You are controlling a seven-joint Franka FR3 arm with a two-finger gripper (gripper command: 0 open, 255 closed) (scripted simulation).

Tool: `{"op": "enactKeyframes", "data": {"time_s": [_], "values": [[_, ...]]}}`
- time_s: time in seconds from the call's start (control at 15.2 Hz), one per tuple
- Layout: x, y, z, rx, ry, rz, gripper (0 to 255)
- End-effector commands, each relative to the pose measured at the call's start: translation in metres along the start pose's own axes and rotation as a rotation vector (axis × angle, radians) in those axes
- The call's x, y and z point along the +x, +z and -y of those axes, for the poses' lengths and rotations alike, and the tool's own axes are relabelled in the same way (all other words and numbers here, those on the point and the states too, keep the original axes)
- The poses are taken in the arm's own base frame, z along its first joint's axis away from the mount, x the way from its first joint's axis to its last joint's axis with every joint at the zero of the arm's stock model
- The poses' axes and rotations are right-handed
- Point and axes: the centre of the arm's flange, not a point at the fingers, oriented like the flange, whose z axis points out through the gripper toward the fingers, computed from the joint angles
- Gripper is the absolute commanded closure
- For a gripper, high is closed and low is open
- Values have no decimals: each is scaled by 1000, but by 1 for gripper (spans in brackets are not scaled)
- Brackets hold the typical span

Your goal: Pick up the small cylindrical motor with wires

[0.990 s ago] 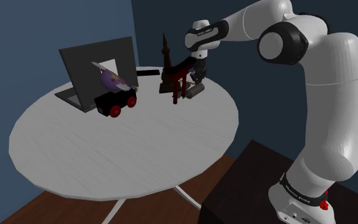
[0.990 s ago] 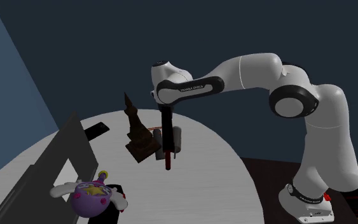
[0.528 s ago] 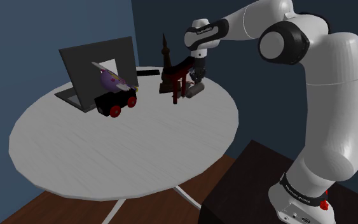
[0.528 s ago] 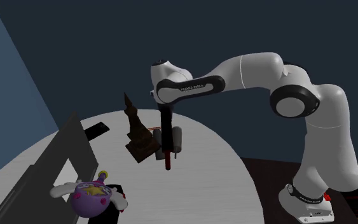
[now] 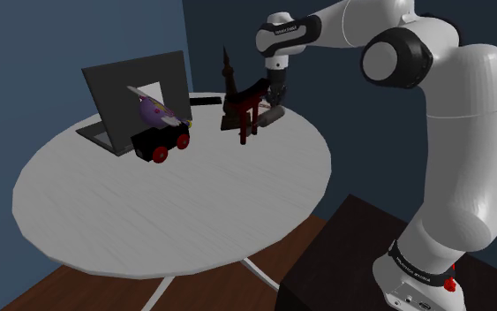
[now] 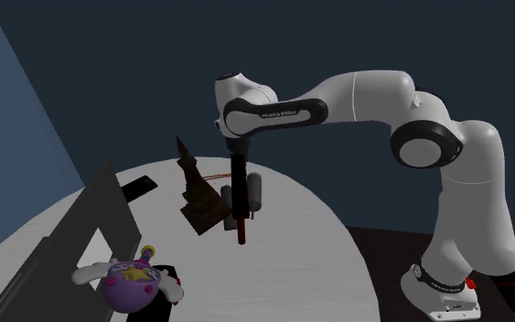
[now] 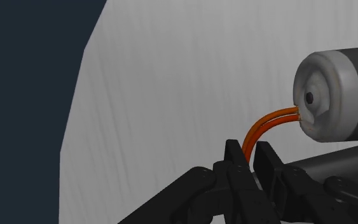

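**Item: small grey motor, held by its leads**

Gripper (image 7: 248,151): I read the two black fingers as drawn almost together, with the orange wires (image 7: 266,124) pinched in the narrow slot between them. The hold is on the leads, not on the casing.

Motor (image 7: 336,95): a short, smooth grey cylinder lying on its side with its end cap toward the fingers. The wires leave that cap and curve down into the grip. It sits just beside the tower model (image 6: 196,183), on the side toward the arm's stand, over the white round table (image 5: 176,212). I cannot tell whether it rests on the top or hangs just clear of it.

Handling, my judgement: small and light, with a rigid body. The round shell looks slick and likely to roll or slip from flat pads. The wires are soft, so held by them the body will dangle and swing. Their joint at the cap looks like the weak point. The safer hold is across the barrel at mid-length. With this hold I would lift slowly, without jerks.

Also logged, placed from the tower model, which is dark and spired:
- Laptop (image 5: 136,93): open, well apart, on the side away from the motor.
- Toy car (image 5: 160,146): black with red wheels, near the model, in front of the laptop.
- Purple toy (image 6: 129,284): at the car, either touching it or just over it; I cannot tell which.
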Motion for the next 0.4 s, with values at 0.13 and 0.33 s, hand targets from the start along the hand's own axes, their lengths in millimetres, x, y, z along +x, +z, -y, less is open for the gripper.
{"op": "enactKeyframes", "data": {"time_s": [0.13,0.33], "values": [[-3,-21,0,0,0,0,255],[-3,-27,0,0,0,0,255]]}}
